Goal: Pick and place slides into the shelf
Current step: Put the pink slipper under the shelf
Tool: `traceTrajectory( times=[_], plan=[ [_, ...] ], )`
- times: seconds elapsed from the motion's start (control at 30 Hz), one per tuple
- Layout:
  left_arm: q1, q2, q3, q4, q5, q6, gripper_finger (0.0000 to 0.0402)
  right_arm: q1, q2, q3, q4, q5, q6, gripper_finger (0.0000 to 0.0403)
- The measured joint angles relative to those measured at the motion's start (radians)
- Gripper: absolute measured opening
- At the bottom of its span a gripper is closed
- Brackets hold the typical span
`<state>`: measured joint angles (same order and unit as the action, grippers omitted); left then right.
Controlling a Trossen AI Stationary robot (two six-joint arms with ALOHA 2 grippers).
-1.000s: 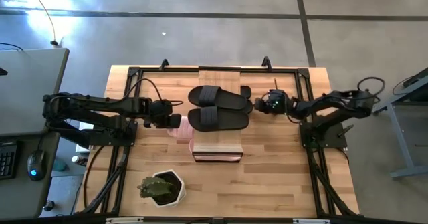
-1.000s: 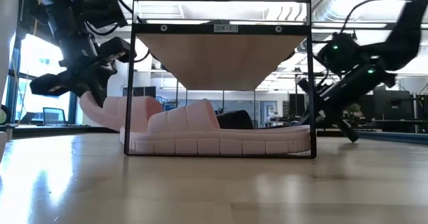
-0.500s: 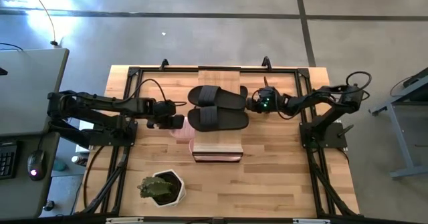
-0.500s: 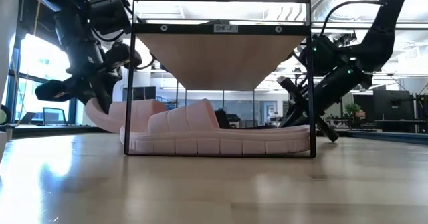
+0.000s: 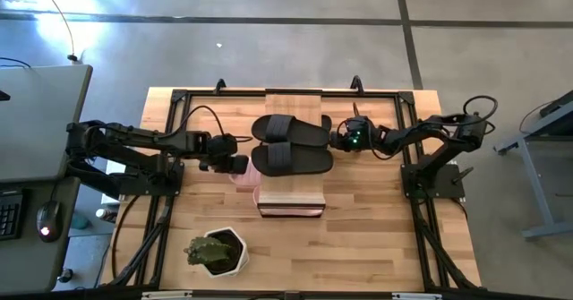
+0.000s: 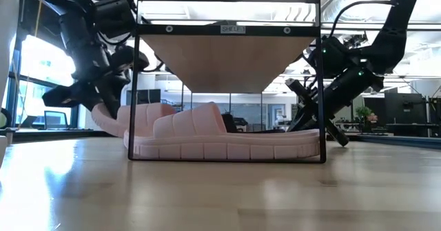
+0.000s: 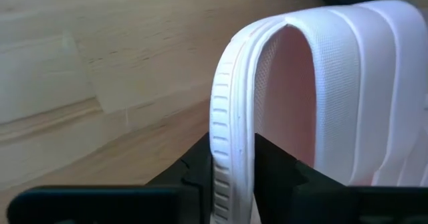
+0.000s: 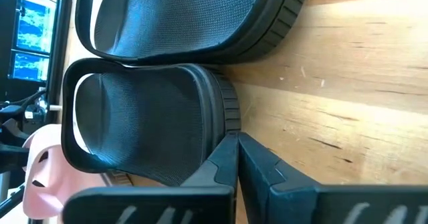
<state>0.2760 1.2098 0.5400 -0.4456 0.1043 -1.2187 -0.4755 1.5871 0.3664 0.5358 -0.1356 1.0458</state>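
Note:
The shelf [image 5: 294, 192] stands mid-table. In the high view two black slides [image 5: 288, 130] [image 5: 291, 160] lie flat side by side across its light-wood top. One pink slide [image 6: 227, 138] rests sole down under the plank at the shelf's near end. Behind it, a second pink slide [image 6: 141, 117] reaches in from the shelf's left side. My left gripper [image 5: 236, 164] is shut on that slide's outer end. My right gripper [image 5: 334, 141] is shut and sits at the right end of another black slide, on the table. My left gripper pinches the rounded outer end of the pink slide through its thickness, with the ribbed sole edge [image 7: 231, 140] between the two fingers. The fingers slant down from the table's left. That end is raised, and the slide slopes down toward the shelf. My right gripper touches the sole edge of one black slide at its right end [image 8: 226, 120] with its shut fingertips [image 8: 232, 144]. The fingers slant down from the table's right, roughly along the slide. The slide lies flat.
A potted green plant [image 5: 217, 251] stands near the table's front left. Black frame rails [image 5: 161, 219] run along the table's left and right sides. Bare wood lies in front of the shelf [image 5: 358, 246]. A desk with a mouse [image 5: 47, 219] is off the left edge.
My right gripper has moved toward the table's left, pushing a black slide on the table farther in under the shelf, and then stayed there. My left gripper has sunk a little and shifted toward the shelf, carrying the pink slide's raised end lower and slightly farther in.

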Motion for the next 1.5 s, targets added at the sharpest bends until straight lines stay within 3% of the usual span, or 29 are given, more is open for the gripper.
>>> traceTrajectory(
  times=[0.4, 0.67, 1.0, 1.2, 1.33, 1.5],
  plan=[
    [0.000, 0.000, 0.000, -0.006, -0.051, 0.071, 0.0184, 0.000, 0.000, -0.001, -0.003, -0.001, 0.001, 0.0000],
    [0.000, -0.003, 0.000, -0.147, -0.085, 0.047, 0.0233, 0.000, 0.001, -0.001, -0.003, -0.001, 0.002, 0.0000],
    [0.000, -0.093, 0.002, -0.176, -0.106, 0.035, 0.0221, 0.000, 0.001, -0.001, -0.003, -0.001, 0.008, 0.0000],
    [0.000, -0.218, 0.002, -0.343, -0.148, -0.003, 0.0206, 0.000, 0.001, -0.001, -0.003, -0.002, 0.007, 0.0000],
    [-0.001, -0.233, 0.002, -0.438, -0.114, -0.005, 0.0180, 0.000, 0.001, -0.001, -0.001, -0.003, 0.003, 0.0000],
    [-0.001, -0.195, 0.002, -0.422, -0.092, 0.012, 0.0131, -0.001, 0.001, -0.001, 0.000, -0.004, 0.003, 0.0000]
  ],
)
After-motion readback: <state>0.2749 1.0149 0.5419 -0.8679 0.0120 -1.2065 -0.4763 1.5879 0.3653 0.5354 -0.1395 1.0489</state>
